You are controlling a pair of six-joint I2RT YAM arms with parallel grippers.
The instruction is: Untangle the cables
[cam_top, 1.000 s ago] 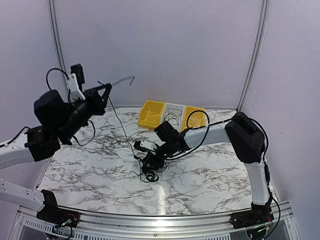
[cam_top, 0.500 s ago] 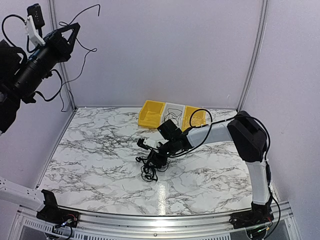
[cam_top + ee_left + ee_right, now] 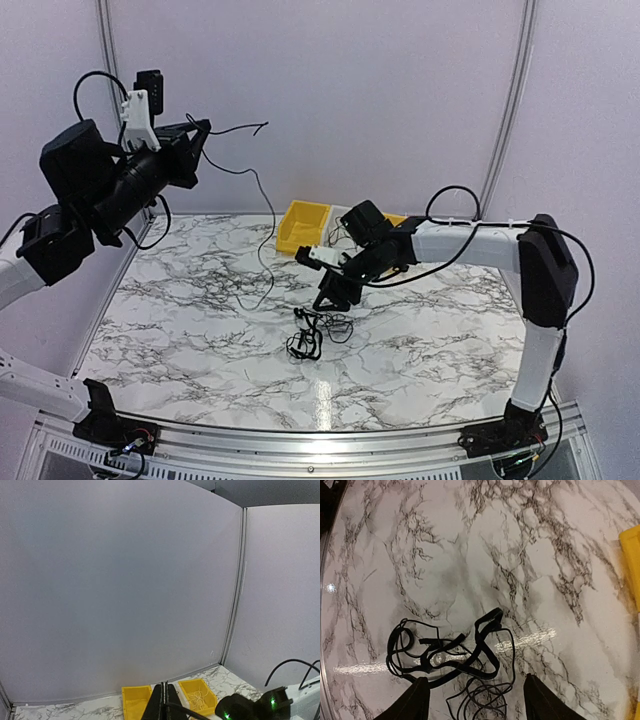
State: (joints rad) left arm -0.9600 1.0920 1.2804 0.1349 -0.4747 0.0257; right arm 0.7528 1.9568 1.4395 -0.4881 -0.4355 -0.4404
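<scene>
While the marbled tabletop [image 3: 180, 330] bears yellow bins [image 3: 303, 228] at its back, the left arm [image 3: 100, 190] stands high and the right arm [image 3: 470, 240] reaches over the middle. The right jaws are apart just above the knot [image 3: 312, 335] of cables. The left jaws are clamped on one thin black strand [image 3: 272, 222] dangling toward the tabletop.

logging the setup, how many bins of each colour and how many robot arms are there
yellow bins: 2
white bin: 1
robot arms: 2
total: 5
</scene>
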